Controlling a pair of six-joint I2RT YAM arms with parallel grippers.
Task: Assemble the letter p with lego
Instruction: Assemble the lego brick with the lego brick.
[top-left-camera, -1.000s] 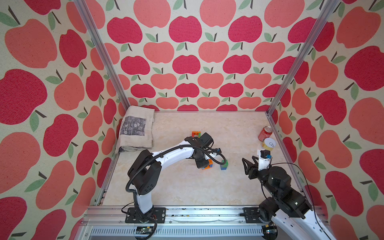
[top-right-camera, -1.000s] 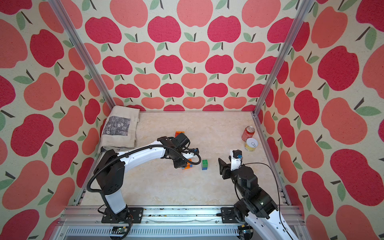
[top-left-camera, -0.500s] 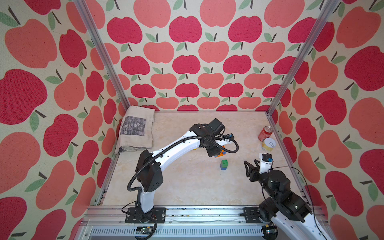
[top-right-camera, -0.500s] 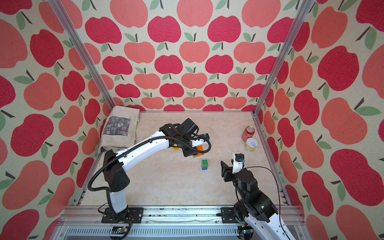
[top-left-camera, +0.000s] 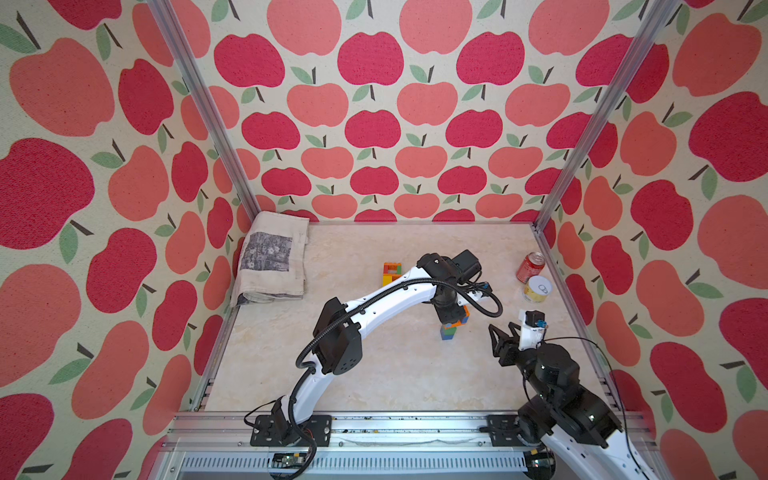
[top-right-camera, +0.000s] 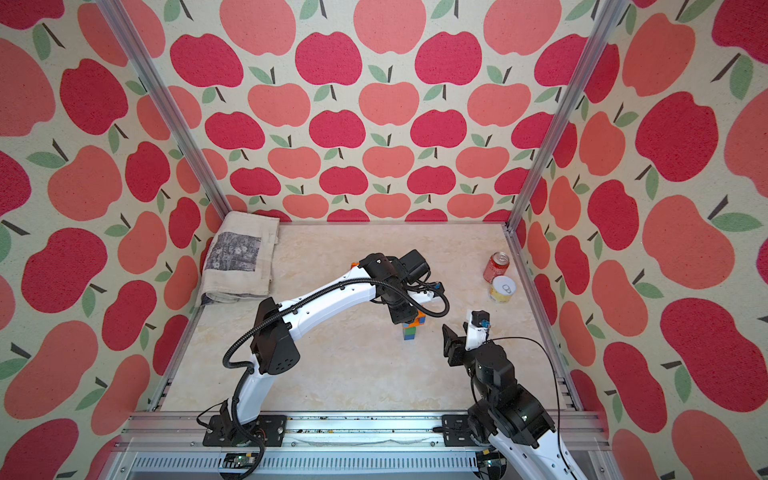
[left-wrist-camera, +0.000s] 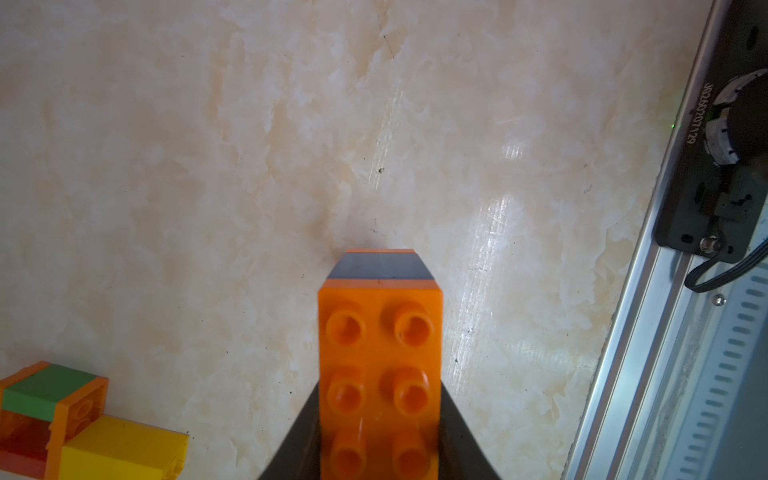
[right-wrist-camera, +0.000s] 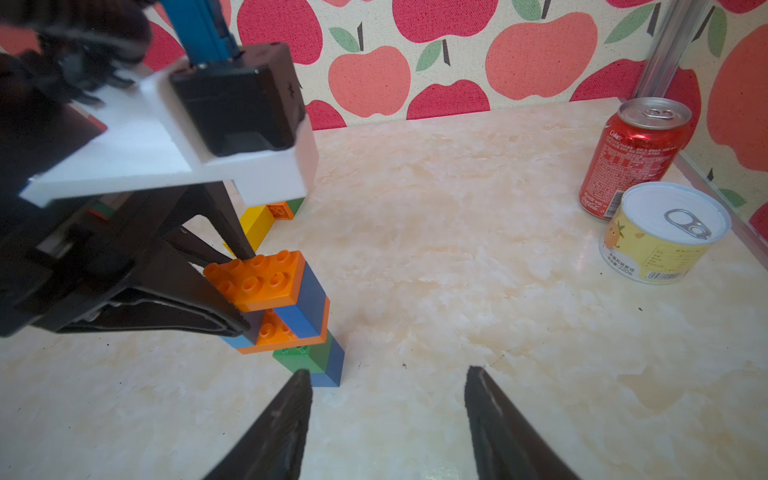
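Observation:
My left gripper (top-left-camera: 451, 318) (left-wrist-camera: 379, 399) is shut on a joined lego piece (right-wrist-camera: 266, 291): an orange brick on top, blue under it, orange below. That piece hangs directly over, or rests on, a small green-on-blue lego stack (top-left-camera: 448, 333) (top-right-camera: 409, 333) (right-wrist-camera: 316, 361) standing on the table; I cannot tell whether they touch. Another lego group (top-left-camera: 392, 272) (left-wrist-camera: 54, 415) of orange, green, yellow and red lies farther back. My right gripper (top-left-camera: 503, 332) (right-wrist-camera: 388, 370) stands open and empty, well above the table, just right of the small stack.
A red soda can (top-left-camera: 531, 267) and a yellow tin (top-left-camera: 537, 289) stand by the right wall. A folded cloth (top-left-camera: 274, 262) lies in the back left corner. An aluminium rail (top-left-camera: 395, 419) runs along the front edge.
The left arm lifted the orange and blue piece up and back, then brought it to the right over the green-blue stack. The right arm drew back slightly toward the front.

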